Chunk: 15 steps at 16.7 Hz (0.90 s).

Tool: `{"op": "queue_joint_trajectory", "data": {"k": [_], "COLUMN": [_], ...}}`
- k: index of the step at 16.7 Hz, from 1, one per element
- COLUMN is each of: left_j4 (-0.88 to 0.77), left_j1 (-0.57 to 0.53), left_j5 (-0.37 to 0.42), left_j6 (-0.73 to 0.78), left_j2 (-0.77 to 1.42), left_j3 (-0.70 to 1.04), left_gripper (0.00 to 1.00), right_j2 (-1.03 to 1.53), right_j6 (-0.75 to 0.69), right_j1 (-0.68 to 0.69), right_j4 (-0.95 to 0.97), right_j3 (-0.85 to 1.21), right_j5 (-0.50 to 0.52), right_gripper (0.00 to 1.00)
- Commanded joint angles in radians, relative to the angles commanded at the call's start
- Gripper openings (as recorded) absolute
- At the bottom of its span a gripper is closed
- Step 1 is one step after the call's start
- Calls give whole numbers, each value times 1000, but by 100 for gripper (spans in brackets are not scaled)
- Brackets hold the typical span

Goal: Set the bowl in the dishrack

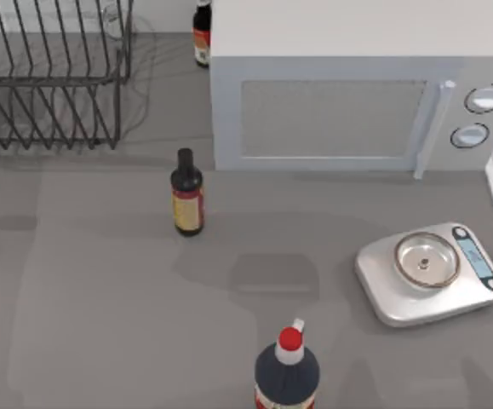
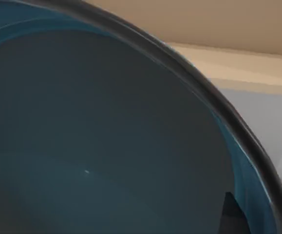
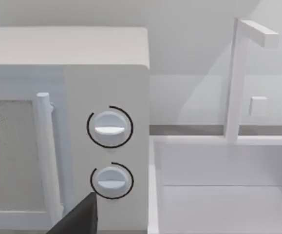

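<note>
The bowl (image 2: 97, 141) is pressed up close in the left wrist view, showing its grey-blue inside, blue edge and dark rim, with a pale wall behind it. My left gripper (image 2: 260, 219) is shut on the bowl's rim, and one dark finger (image 2: 232, 214) lies against the inside. The dishrack (image 1: 50, 81), dark wire with slanted tines, stands at the table's back left in the top view. A dark part of my right gripper (image 3: 77, 222) hangs in front of the microwave's two knobs in the right wrist view.
A white microwave (image 1: 348, 94) takes up the back right. A dark bottle (image 1: 187, 194) stands mid-table, a red-capped bottle (image 1: 287, 371) at the front edge, and another bottle (image 1: 201, 34) behind the microwave's left corner. A kitchen scale (image 1: 429, 273) sits at right.
</note>
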Motion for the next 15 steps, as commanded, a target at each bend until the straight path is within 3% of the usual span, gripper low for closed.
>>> {"op": "queue_joint_trajectory", "data": {"k": [6, 12, 15], "left_j4": [166, 177, 274], "left_j1": [80, 75, 65], "left_j5": [64, 61, 55], "left_j6": [94, 95, 94], "left_j2": [-187, -173, -78], "left_j3": [-151, -148, -152], "left_gripper": [0, 0, 0], "right_j2": [0, 0, 0], "right_j6": [0, 0, 0], "right_j1": [0, 0, 0], "right_j4": [0, 0, 0], "right_j3": [0, 0, 0], "right_j5": [0, 0, 0], "right_gripper": [100, 100, 100]}}
